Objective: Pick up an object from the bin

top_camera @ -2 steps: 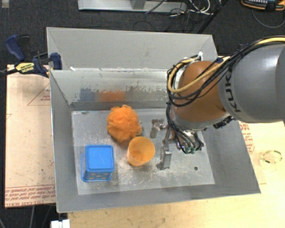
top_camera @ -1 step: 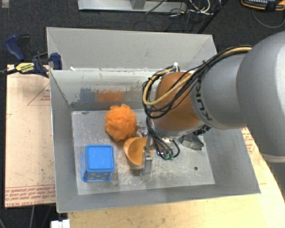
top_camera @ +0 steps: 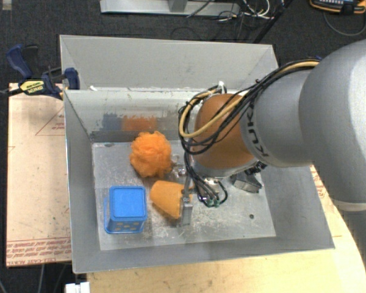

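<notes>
Counting loose things: I make it four in the bin (top_camera: 80,182).
Blue block (top_camera: 127,207): one, front left, lying apart from the rest.
Fluffy ball (top_camera: 150,154): one, orange, behind the block and to its right.
Smooth lump (top_camera: 165,198): one, orange, just in front of the ball.
Gripper (top_camera: 186,207): one, low against the lump's right side; I cannot tell how wide it stands or whether it has hold of anything.
Grey piece (top_camera: 249,184): one, dark, partly under the arm (top_camera: 329,115).
</notes>
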Robot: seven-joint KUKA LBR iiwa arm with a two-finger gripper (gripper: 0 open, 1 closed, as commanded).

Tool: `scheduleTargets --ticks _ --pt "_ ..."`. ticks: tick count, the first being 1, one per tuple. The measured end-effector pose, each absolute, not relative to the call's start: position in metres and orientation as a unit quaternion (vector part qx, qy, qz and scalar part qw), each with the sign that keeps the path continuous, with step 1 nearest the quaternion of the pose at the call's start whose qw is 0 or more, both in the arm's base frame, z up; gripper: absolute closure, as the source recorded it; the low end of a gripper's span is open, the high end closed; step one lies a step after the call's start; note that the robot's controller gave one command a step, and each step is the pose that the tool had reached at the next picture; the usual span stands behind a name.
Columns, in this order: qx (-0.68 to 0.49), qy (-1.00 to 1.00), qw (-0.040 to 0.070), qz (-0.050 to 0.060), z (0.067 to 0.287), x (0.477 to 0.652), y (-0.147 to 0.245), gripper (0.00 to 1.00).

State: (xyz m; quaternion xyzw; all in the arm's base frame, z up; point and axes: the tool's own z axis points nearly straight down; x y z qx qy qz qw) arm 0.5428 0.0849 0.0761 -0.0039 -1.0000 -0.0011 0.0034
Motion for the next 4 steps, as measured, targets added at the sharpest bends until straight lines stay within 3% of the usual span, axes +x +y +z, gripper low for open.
scheduleTargets --ticks 1,2,3,4 --pt "0.012 -1.000 0.001 -0.001 0.096 0.539 0.106 0.00" --pt "0.017 -1.000 0.001 -0.002 0.083 0.542 0.120 0.00" --pt "-0.032 -0.999 0.000 -0.002 0.070 0.542 0.107 1.00" --pt "-0.032 -0.999 0.000 -0.002 0.070 0.542 0.107 1.00"
